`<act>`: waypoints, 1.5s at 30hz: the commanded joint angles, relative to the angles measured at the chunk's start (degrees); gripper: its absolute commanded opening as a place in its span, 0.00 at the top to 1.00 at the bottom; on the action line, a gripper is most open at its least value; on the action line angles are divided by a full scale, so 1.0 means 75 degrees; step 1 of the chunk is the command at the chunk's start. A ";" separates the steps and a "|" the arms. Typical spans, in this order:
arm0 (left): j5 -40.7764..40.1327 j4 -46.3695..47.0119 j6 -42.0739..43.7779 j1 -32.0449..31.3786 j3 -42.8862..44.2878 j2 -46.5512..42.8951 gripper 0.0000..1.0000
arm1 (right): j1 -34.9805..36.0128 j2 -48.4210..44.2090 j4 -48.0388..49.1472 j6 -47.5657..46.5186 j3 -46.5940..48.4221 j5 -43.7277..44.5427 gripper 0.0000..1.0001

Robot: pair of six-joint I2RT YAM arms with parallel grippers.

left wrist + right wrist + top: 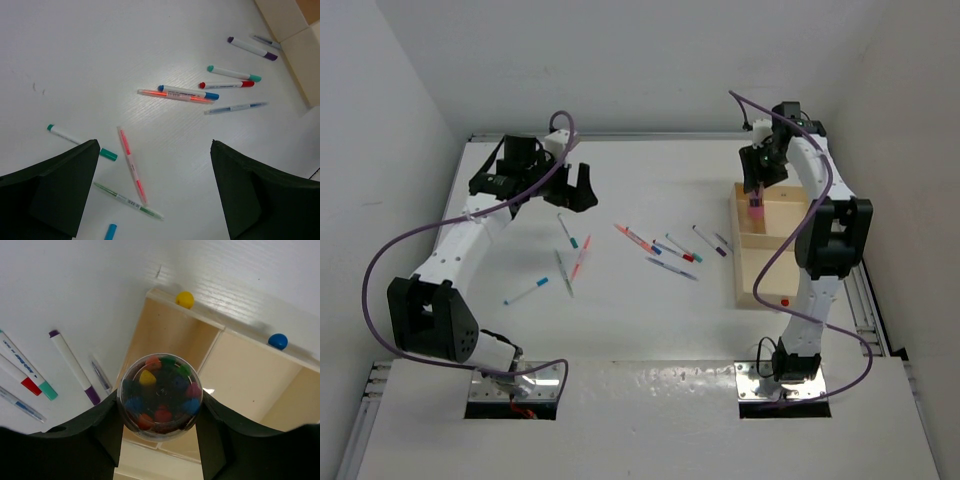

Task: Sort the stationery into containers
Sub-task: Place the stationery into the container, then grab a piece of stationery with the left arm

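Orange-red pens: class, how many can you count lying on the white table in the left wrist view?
2. One thin orange-red pen lies near the bottom centre; a second orange-red pen lies mid-frame, right alongside a blue-capped white marker. None appears hidden.

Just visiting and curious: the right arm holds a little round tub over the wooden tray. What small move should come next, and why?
Probably lower it straight down. The right gripper is shut on the clear tub of coloured bits, which seems to hang above the tray compartment by the yellow dot, not yet set down.
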 commanded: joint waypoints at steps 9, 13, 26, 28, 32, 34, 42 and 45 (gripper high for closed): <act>-0.0328 -0.0078 -0.0023 0.0150 -0.0166 -0.0233 0.00 | 0.0050 0.0229 -0.0107 0.0370 -0.0209 -0.0066 1.00; -0.0422 -0.0101 -0.0023 0.0162 -0.0178 -0.0187 0.01 | 0.0074 0.0381 -0.0282 0.0405 -0.0163 0.0027 0.99; -0.0527 -0.0055 -0.0163 0.0208 -0.0224 -0.0151 0.01 | 0.0121 0.0277 -0.0599 0.0721 0.0153 0.0262 0.31; -0.0550 -0.0031 -0.0187 0.0208 -0.0201 -0.0186 0.00 | 0.0343 0.0054 -0.0704 0.0850 0.0504 0.0098 0.30; -0.0714 0.0109 -0.0106 0.0208 -0.0178 -0.0315 0.01 | 0.0460 -0.0414 -0.0833 0.0920 0.1300 -0.0089 0.29; -0.0820 0.0005 0.0105 0.0220 -0.0061 -0.0327 0.01 | 0.0495 -0.0846 -0.0752 0.0944 0.1396 -0.0229 0.29; -0.2284 -0.1014 0.0786 0.0466 0.0081 -0.0080 0.10 | 0.0835 -0.3131 0.0325 0.1049 -0.0967 -0.0465 0.33; -0.2239 -0.1109 0.1822 0.0630 -0.0748 -0.0537 0.12 | 0.1022 -0.4081 0.0736 0.1108 -0.2385 -0.0359 0.27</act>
